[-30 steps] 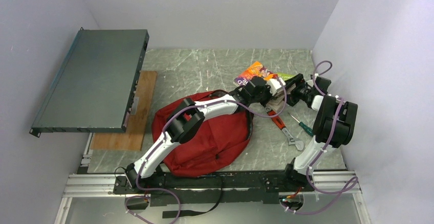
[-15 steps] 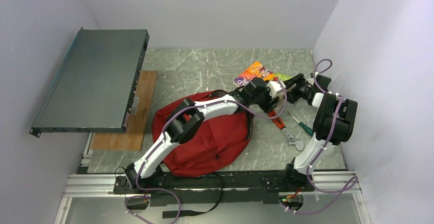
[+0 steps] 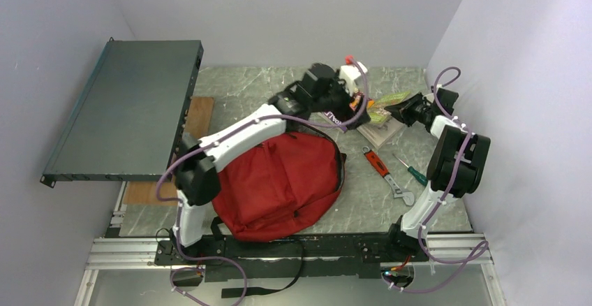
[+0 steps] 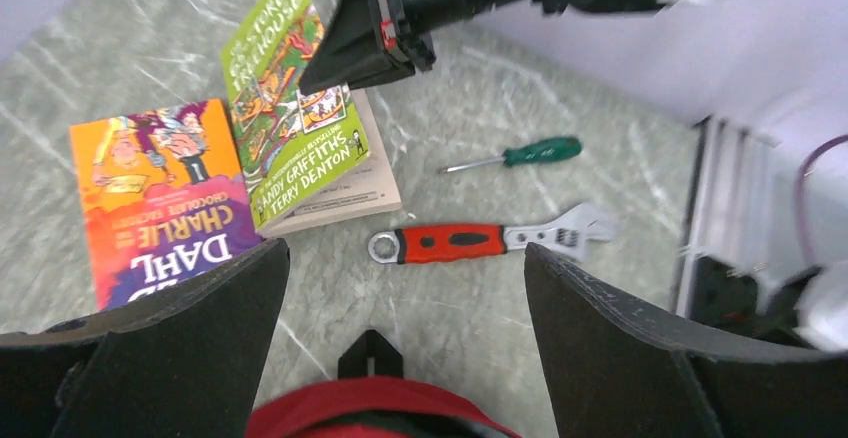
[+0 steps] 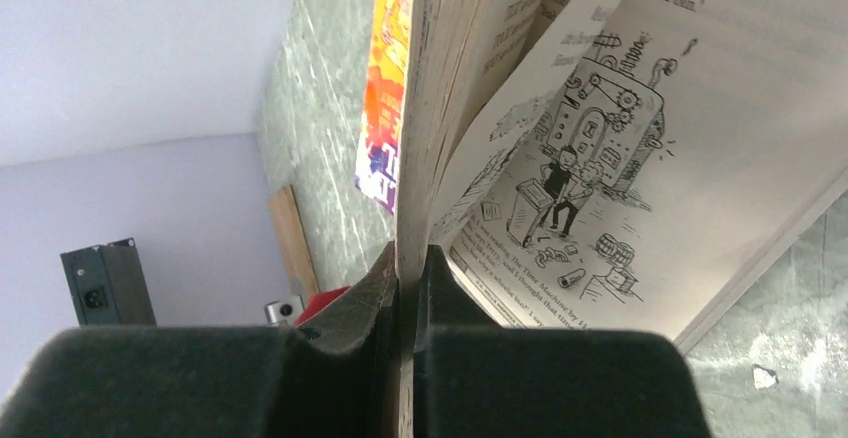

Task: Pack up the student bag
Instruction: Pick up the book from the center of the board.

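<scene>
The student bag [image 3: 279, 184] is a soft red backpack lying on the table in front of the arms; its top edge [image 4: 370, 398] shows below my left fingers. My left gripper [image 4: 405, 258] hovers open and holds nothing, above the table between the bag and the books. An orange and purple paperback [image 4: 165, 198] lies flat. Beside it is a green paperback [image 4: 290, 108]. My right gripper [image 5: 408, 258] is shut on the green book's edge, pinching the cover and a wad of pages [image 5: 440, 88], so the book gapes at an illustrated page [image 5: 640, 128].
A red-handled adjustable wrench [image 4: 470, 243] and a green-handled screwdriver [image 4: 520, 153] lie right of the bag. A flat grey-green metal case [image 3: 126, 107] juts over the left side above a wooden board [image 3: 174, 163]. Walls stand close behind and to the right.
My left gripper opened and swung up and back, away from the green book. My right gripper closed on that book's edge.
</scene>
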